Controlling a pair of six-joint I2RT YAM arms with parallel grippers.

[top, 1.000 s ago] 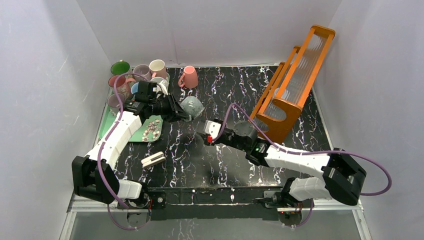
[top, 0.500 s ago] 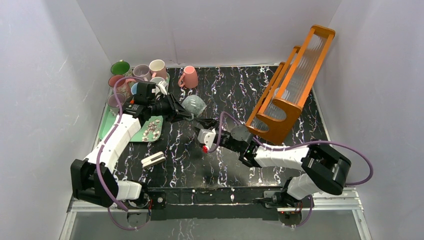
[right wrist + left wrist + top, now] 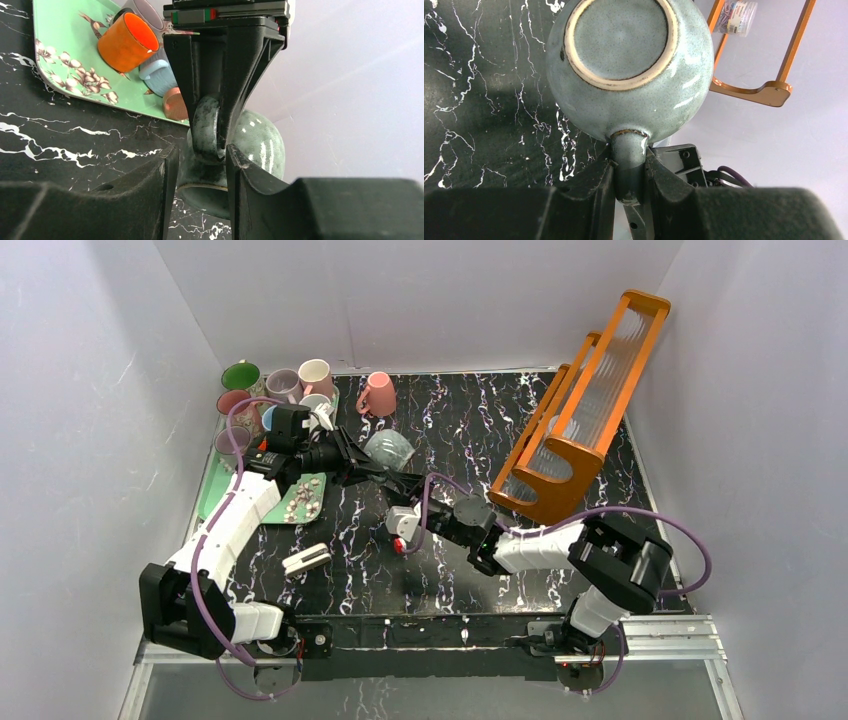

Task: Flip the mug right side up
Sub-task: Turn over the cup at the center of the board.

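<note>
Black right gripper [image 3: 201,155] jaws stand apart, straddling the handle [image 3: 207,125]. Beyond, the left gripper [image 3: 629,172] is clamped on that handle, holding the mug [image 3: 629,65] inverted above the table [image 3: 460,420]. Risk: both tools crowd one handle; a mistimed release would drop the mug onto the table.

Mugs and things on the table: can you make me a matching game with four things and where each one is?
Things:
1. grey-green mug
2. pink mug
3. orange rack
4. green tray

Places:
A. on the right side of the table
B. held by its handle in the left gripper
C. at the left side, with mugs on it
D. standing alone at the back of the table

Pairs: 1-B, 2-D, 3-A, 4-C
</note>
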